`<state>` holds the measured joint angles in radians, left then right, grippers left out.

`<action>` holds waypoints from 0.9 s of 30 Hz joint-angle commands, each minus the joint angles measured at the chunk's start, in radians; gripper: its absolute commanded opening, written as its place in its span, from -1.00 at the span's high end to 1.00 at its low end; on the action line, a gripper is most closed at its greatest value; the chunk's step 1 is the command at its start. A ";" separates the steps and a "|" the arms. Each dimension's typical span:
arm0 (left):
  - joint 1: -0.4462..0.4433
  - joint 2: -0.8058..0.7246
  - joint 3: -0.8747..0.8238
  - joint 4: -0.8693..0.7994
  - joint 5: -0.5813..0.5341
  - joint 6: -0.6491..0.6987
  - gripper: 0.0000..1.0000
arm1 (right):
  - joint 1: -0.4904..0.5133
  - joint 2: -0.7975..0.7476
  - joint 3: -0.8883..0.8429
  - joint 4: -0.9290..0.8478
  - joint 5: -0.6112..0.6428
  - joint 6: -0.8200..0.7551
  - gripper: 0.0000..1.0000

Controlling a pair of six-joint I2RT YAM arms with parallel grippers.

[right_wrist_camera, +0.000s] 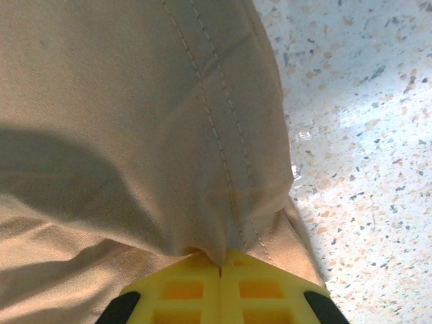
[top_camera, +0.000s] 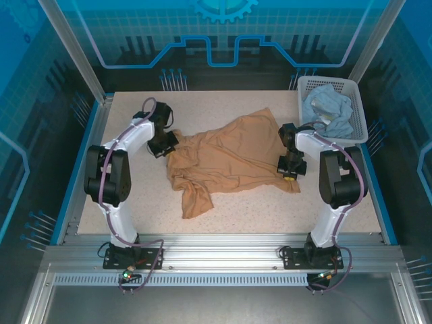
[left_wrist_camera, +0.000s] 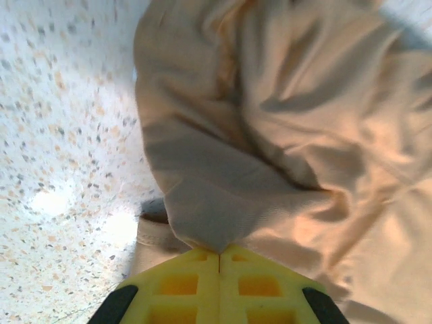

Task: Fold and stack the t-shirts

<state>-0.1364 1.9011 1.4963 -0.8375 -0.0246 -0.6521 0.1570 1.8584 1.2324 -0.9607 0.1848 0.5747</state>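
Across the middle of the table (top_camera: 270,210) lies the tan t-shirt (top_camera: 233,155), crumpled and unevenly spread, with one loose part trailing toward the near edge. Its left edge is pinched in the left gripper (left_wrist_camera: 219,255), whose yellow jaws meet with cloth bunched between them. Its right edge, a stitched hem, is clamped the same way in the right gripper (right_wrist_camera: 221,266), jaws pressed together on the fabric. The right grip sits low, at or close to the tabletop; the left is raised a little above it. The pale blue t-shirt (top_camera: 329,111) lies heaped in the white basket (top_camera: 324,81) at the far right corner, apart from the work.

The step in hand looks like flattening the tan shirt: both sides are seized and nothing is folded yet. The next move probably calls for raising both grips together and drawing them apart evenly, so the cloth tautens without slipping from either pinch, then laying it down smooth.
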 commanded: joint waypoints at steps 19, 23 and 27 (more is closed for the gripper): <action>0.265 0.533 0.950 0.023 0.112 -0.122 0.08 | 0.003 0.135 0.161 -0.011 -0.176 -0.106 1.00; 0.245 0.411 0.837 -0.015 0.063 -0.068 -0.45 | 0.002 0.125 0.170 -0.018 -0.171 -0.107 1.00; 0.170 0.161 0.476 -0.066 0.039 -0.042 -0.33 | -0.003 0.114 0.167 -0.017 -0.167 -0.120 1.00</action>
<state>0.1005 2.2536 2.1269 -0.8108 0.0254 -0.7189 0.1570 1.9816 1.3823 -0.9535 0.0402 0.4767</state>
